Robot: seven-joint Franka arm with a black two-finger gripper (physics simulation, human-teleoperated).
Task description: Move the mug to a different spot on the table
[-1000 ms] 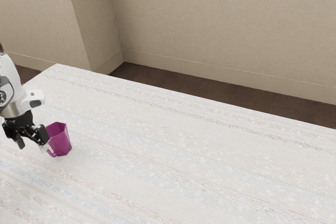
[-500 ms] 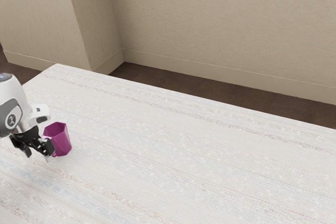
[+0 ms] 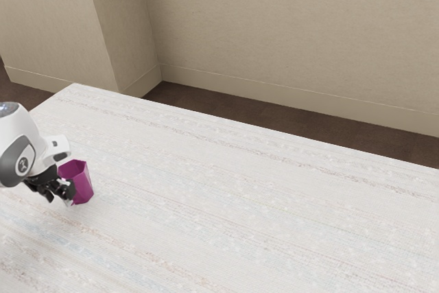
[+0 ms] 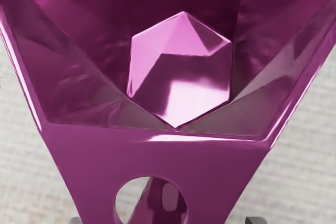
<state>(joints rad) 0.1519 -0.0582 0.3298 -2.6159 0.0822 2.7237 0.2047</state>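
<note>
A purple faceted mug (image 3: 81, 179) stands upright on the pale table (image 3: 247, 197), near the exterior view's left edge. My gripper (image 3: 58, 189) hangs low at the mug's handle side, on its left in the exterior view, and is open. The wrist view looks straight down into the mug (image 4: 178, 77), with its hexagonal bottom visible. The handle (image 4: 152, 203) with its round hole lies just under my hand. Two dark fingertips (image 4: 256, 220) show on either side of the handle, apart from it.
The table stretches wide toward the exterior view's right and front. Its far edge (image 3: 206, 111) borders a dark floor strip below beige walls. A wall corner (image 3: 130, 66) juts out behind the table's far left.
My hand has shifted only slightly beside the mug, staying about level with its handle. The mug has stayed in place.
</note>
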